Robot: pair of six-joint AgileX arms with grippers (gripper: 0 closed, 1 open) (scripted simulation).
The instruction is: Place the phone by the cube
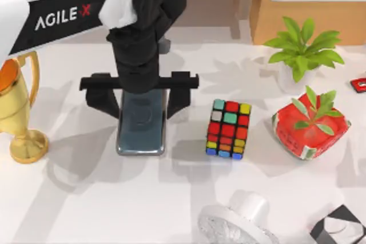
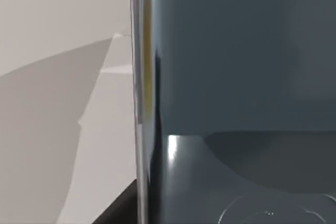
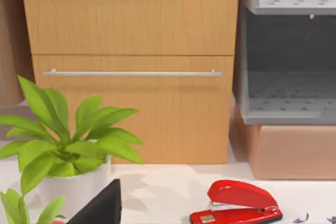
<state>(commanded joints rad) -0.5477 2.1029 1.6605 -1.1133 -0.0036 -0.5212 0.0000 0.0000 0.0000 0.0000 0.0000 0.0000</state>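
Observation:
The phone [image 1: 141,125] is held up off the white table, its dark blue-grey face up, a short gap to the left of the cube [image 1: 229,128]. The cube stands upright and shows red, teal, yellow and orange stickers. My left gripper [image 1: 141,96] holds the far half of the phone, with one black finger [image 1: 104,96] pressed against each side. In the left wrist view the phone's glossy face [image 2: 236,77] and silver rim [image 2: 140,103] are very close. My right gripper [image 3: 100,208] is parked off to the right, facing the wooden cabinet.
A gold trophy [image 1: 20,112] stands at the left edge. Right of the cube sit a red pot with a plant [image 1: 310,127], a white potted plant [image 1: 300,55] and a red stapler [image 3: 236,205]. A white round object [image 1: 240,221] and a black-and-white box [image 1: 340,227] lie at the front.

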